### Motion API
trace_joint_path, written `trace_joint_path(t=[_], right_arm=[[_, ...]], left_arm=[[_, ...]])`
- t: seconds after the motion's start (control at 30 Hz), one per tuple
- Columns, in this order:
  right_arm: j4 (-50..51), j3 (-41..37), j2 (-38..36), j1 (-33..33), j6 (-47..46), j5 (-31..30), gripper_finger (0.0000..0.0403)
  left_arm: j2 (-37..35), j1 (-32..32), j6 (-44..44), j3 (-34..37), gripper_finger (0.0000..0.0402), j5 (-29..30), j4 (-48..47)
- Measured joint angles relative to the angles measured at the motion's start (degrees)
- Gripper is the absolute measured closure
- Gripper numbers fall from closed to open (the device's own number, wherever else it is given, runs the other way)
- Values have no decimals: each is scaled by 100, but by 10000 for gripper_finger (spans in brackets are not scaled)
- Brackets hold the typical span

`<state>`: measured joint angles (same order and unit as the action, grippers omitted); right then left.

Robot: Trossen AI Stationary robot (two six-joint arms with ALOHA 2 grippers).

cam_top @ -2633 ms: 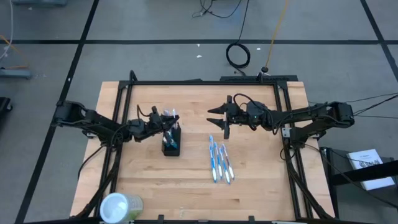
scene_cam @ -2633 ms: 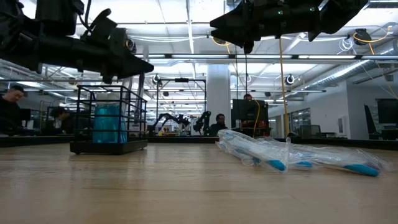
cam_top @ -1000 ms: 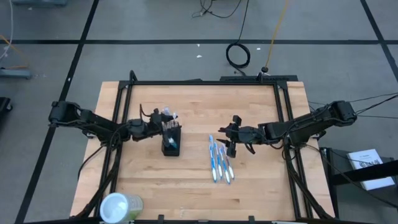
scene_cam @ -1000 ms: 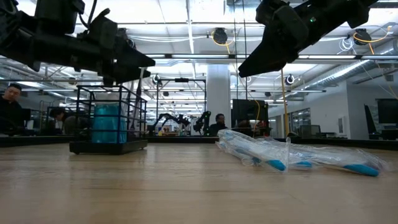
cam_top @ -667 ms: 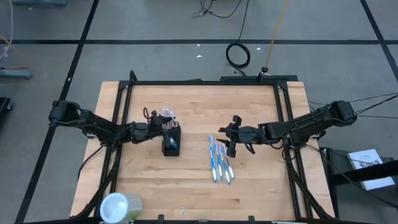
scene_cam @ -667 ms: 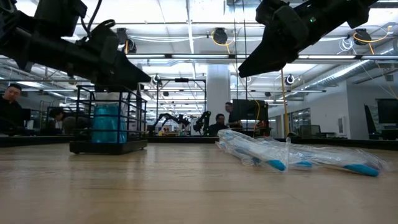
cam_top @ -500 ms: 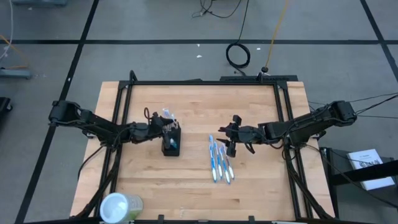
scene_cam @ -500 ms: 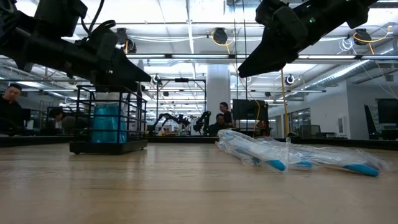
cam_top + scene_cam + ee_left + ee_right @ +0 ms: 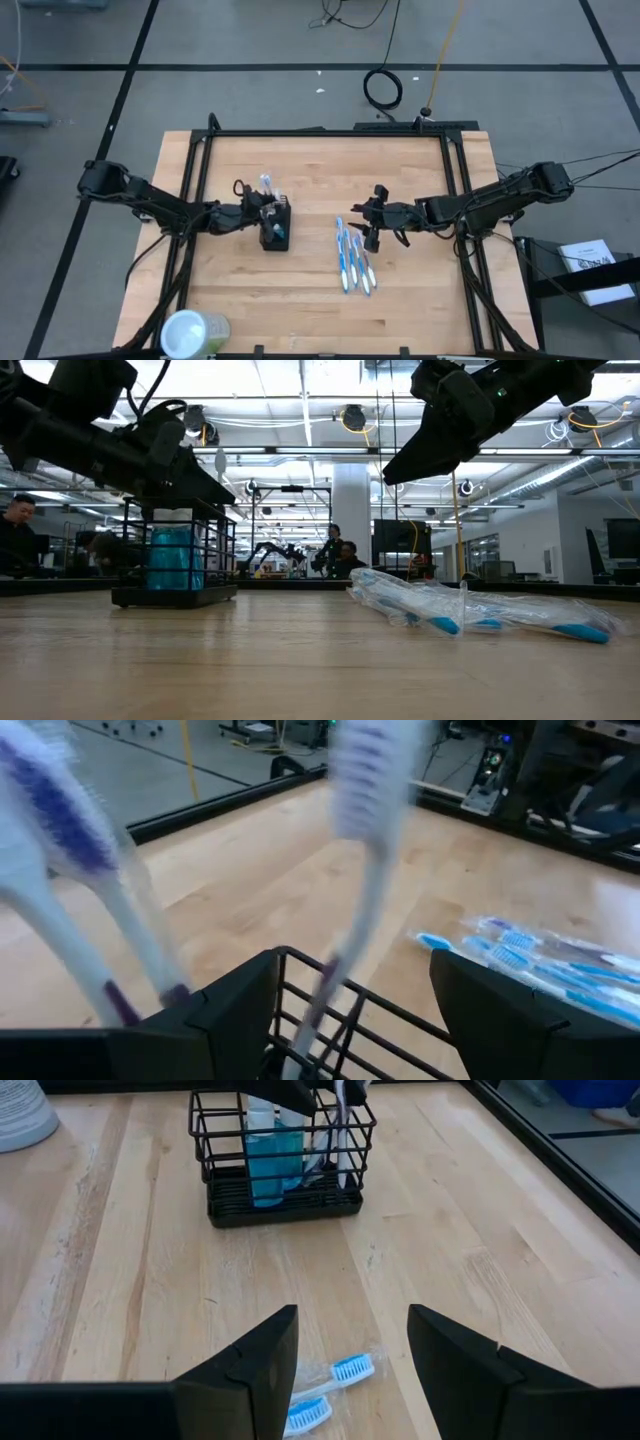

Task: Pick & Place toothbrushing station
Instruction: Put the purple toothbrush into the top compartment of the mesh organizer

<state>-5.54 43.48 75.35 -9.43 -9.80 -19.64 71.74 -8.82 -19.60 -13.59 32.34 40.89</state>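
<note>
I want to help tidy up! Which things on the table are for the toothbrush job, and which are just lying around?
For the job:
- black wire holder with a blue bottle inside
- toothbrush standing in the holder
- wrapped toothbrushes lying on the table
- left tool, open, at the holder
- right tool, open, above the wrapped toothbrushes

Just lying about:
- pale green round container at the table's edge

End effector: the right end effector [image 9: 348, 1365] is seen with fingers spread apart above the table [image 9: 120, 1310].
Holder: a black wire holder [image 9: 280, 1150] is stood upright, blue-and-white items inside.
Toothbrushes: two wrapped toothbrushes [image 9: 335, 1380] are laid between the fingers.
</note>
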Motion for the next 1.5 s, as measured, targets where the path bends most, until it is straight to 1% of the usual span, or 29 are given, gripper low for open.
trace_joint_path(t=[0.13,0.23,0.37,0.47,0.63,0.77,0.93,1.0,1.1,1.23,1.33,1.43,1.5], right_arm=[[1,0,0,0,0,0,222],[24,1,0,1,0,2,222],[41,0,0,0,-2,4,222],[73,0,0,-2,-56,17,222],[124,0,0,-2,-146,20,222],[160,0,0,-2,-146,20,222],[226,0,0,-2,-147,22,222],[318,0,0,-2,-149,22,222],[477,0,0,-4,-152,24,222],[516,1,0,-4,-165,24,222],[514,1,0,-4,-157,24,222],[511,0,0,-4,-155,24,222],[504,0,0,-4,-153,24,222]], left_arm=[[-301,0,-4,-278,131,53,-645],[-510,0,-46,-686,131,54,-1736],[-762,-4,16,-1432,131,70,-3211],[-779,-4,219,-1953,131,160,-4047],[-782,0,769,-2714,131,457,-4979],[-784,-2,1030,-3027,131,932,-5379],[-782,0,996,-3086,131,1915,-5709],[-780,-1,922,-3086,131,2113,-5811],[-779,-138,878,-3086,131,1945,-5719],[-884,-530,1080,-3086,131,1600,-5576],[-944,-822,1141,-3092,131,1248,-5540],[-923,-1085,942,-3086,131,927,-5576],[-931,-1202,803,-3084,131,578,-5553]])
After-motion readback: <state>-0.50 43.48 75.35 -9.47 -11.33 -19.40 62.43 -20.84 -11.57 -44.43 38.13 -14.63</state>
